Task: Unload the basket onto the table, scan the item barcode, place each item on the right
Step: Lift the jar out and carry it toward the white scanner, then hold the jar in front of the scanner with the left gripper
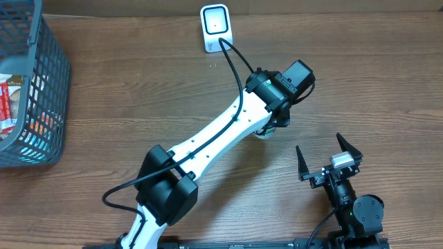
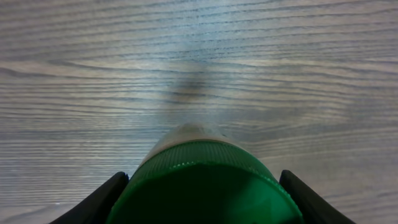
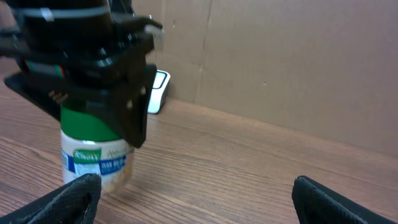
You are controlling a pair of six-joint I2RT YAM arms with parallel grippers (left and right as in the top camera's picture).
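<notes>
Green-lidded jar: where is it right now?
Overhead, the green-lidded jar hangs above the table right of centre, held at the lid by the left gripper, nearer than the white scanner and just beyond the open right gripper.

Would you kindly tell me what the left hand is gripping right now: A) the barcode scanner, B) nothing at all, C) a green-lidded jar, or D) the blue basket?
C: the left hand clamps the green lid of the jar, which is held upright above the wooden table.
</notes>
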